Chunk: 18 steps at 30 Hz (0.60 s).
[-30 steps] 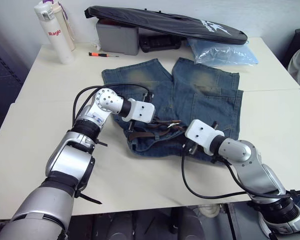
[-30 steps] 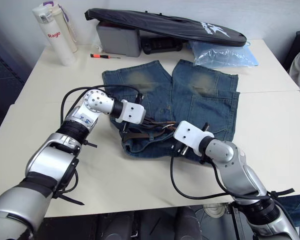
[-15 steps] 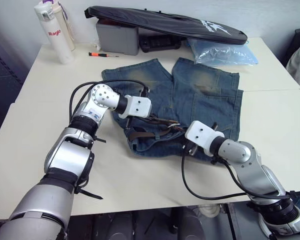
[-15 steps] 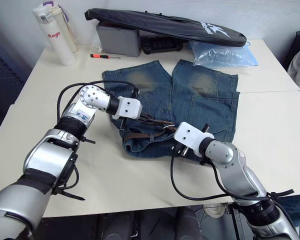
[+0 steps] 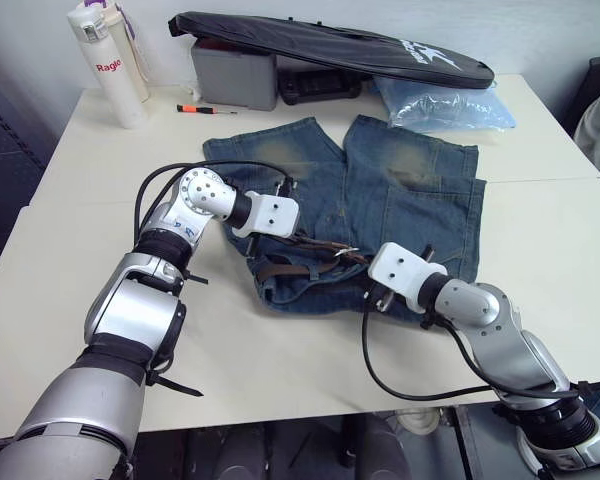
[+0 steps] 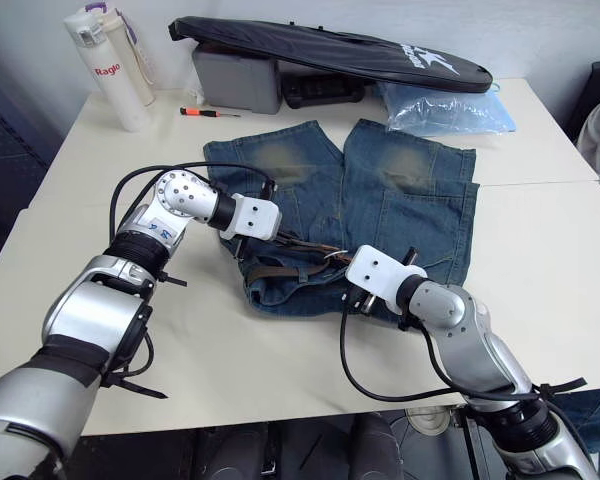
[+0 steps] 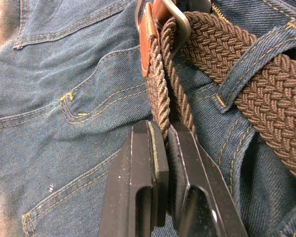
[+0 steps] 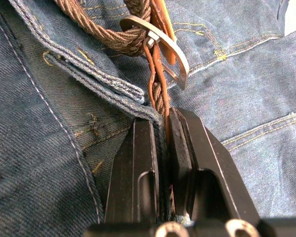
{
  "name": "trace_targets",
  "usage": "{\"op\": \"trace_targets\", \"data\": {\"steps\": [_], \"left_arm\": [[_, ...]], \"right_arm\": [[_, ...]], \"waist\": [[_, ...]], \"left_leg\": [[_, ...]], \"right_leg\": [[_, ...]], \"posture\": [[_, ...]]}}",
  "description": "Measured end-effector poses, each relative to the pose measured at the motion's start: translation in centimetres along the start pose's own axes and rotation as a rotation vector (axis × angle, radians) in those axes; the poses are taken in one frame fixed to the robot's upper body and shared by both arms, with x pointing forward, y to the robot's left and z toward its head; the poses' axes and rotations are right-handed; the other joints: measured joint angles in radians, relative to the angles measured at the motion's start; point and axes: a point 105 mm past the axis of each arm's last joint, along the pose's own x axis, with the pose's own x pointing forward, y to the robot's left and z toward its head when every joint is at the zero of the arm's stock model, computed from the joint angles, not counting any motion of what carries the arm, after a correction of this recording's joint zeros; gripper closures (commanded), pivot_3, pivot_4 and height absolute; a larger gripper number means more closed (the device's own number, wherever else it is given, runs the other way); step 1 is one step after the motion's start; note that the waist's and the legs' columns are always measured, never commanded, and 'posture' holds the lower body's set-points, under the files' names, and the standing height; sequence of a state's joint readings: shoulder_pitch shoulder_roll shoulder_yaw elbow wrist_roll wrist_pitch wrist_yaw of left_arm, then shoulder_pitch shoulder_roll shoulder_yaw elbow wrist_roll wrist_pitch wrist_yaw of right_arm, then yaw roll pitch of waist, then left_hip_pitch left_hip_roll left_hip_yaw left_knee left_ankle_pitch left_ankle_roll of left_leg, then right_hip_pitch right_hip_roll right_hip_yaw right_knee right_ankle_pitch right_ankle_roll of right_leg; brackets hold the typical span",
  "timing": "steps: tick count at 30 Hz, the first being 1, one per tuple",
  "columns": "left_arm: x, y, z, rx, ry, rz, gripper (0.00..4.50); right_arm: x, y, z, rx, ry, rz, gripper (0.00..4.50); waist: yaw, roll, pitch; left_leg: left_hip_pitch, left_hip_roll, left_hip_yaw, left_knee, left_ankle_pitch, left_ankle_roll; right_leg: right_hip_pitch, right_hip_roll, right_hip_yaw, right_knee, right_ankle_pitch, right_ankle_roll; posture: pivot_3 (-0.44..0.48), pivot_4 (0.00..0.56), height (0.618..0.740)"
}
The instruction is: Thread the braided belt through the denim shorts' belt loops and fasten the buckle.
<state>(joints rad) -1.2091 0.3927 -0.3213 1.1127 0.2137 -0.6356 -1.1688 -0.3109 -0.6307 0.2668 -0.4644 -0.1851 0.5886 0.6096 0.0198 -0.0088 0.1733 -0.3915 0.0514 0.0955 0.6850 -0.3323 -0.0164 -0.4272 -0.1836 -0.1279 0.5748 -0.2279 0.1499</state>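
Two claws work at one belt on one pair of shorts. The left claw (image 7: 164, 148) pinches the belt (image 7: 266, 94), a dark-brown braided strap, just short of the single silver buckle (image 7: 180, 29). Beside it one belt loop (image 7: 251, 54) crosses the strap. The right claw (image 8: 163, 133) pinches a thin brown strap end below the buckle. The faded blue shorts (image 5: 410, 190) lie flat beneath both.

One pair of shorts (image 5: 380, 200) lies mid-frame, with one belt (image 5: 310, 262) along its waist and one buckle (image 7: 180, 22). Two pincers: left (image 7: 165, 148) and right (image 8: 163, 138). Upper left of the frame: two bottles (image 5: 110, 65) and one screwdriver (image 5: 205, 108). Along the top: one black bag (image 5: 330, 42), one grey box (image 5: 235, 75), one plastic bag (image 5: 445, 105).
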Motion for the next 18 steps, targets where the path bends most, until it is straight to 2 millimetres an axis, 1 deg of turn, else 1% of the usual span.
{"op": "trace_targets", "data": {"steps": [5, 12, 18], "left_arm": [[0.1, 0.1, 0.2, 0.027, 0.013, -0.011, 4.5], [0.4, 0.9, 0.8, 0.116, 0.063, -0.051, 4.5], [0.1, 1.7, 1.2, 0.156, 0.085, -0.049, 4.5]], "right_arm": [[0.1, 0.0, 0.1, -0.015, 0.003, -0.004, 4.48], [0.1, -0.3, -0.1, -0.061, 0.007, 0.002, 4.48], [0.2, -0.5, -0.1, -0.081, 0.004, -0.004, 4.48]], "waist": [[0.0, 0.0, 0.0], [0.001, 0.0, 0.0], [0.0, 0.0, 0.0]], "left_leg": [[0.0, 0.0, 0.0, 0.0, 0.0, 0.0], [0.0, 0.0, 0.0, 0.0, 0.0, 0.0], [0.0, 0.0, 0.0, 0.0, 0.0, 0.0]], "right_leg": [[0.0, 0.0, 0.0, 0.0, 0.0, 0.0], [0.0, 0.0, 0.0, 0.0, 0.0, 0.0], [0.0, 0.0, 0.0, 0.0, 0.0, 0.0]], "posture": [[0.0, 0.15, 0.74], [0.0, 0.15, 0.74], [0.0, 0.15, 0.74]]}}
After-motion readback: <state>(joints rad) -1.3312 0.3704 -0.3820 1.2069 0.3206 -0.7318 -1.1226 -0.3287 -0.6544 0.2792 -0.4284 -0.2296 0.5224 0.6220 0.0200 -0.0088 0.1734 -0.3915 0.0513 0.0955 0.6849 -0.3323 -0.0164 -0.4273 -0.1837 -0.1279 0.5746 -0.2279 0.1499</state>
